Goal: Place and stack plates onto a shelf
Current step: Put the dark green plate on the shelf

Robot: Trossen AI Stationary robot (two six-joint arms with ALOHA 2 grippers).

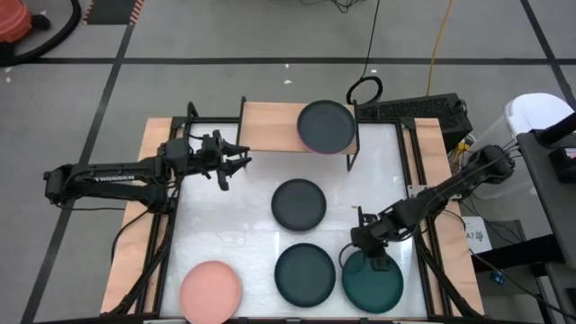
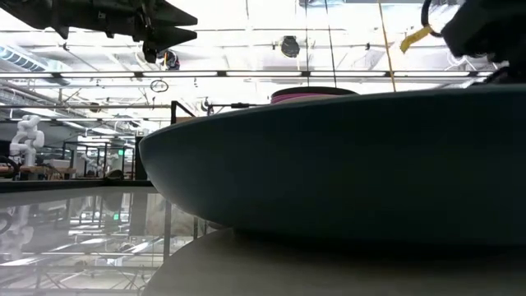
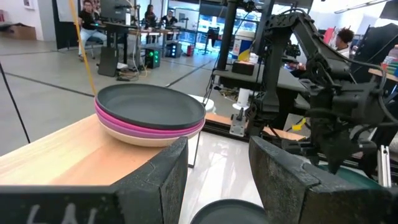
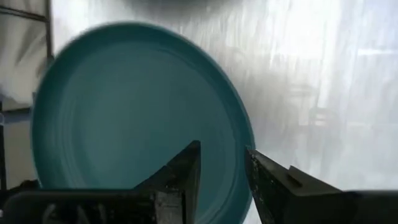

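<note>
The shelf [image 1: 270,126] stands at the table's far edge. On its right half [image 3: 56,155] sits a stack of plates [image 1: 326,126]: dark grey on top, magenta and beige beneath [image 3: 149,115]. My left gripper [image 1: 236,166] hovers open beside the shelf's left end, above the table [image 3: 217,174]. My right gripper [image 1: 369,259] is open and low over the far rim of the teal plate [image 1: 372,286], which lies flat on the table near the right front corner. Its fingers [image 4: 221,180] stand either side of that rim. My right gripper comes down slanting from above at the teal plate's far rim [image 4: 239,155]. One finger [image 4: 186,180] is over the plate's inside and the other [image 4: 273,186] is outside. Whether either finger touches the rim, I cannot tell.
A dark grey plate [image 1: 299,204] lies mid-table, a dark teal plate [image 1: 305,273] just left of the teal one, and a light pink plate [image 1: 211,291] at the near left. The shelf's left half is bare wood. The dark plate [image 2: 345,164] fills the low view.
</note>
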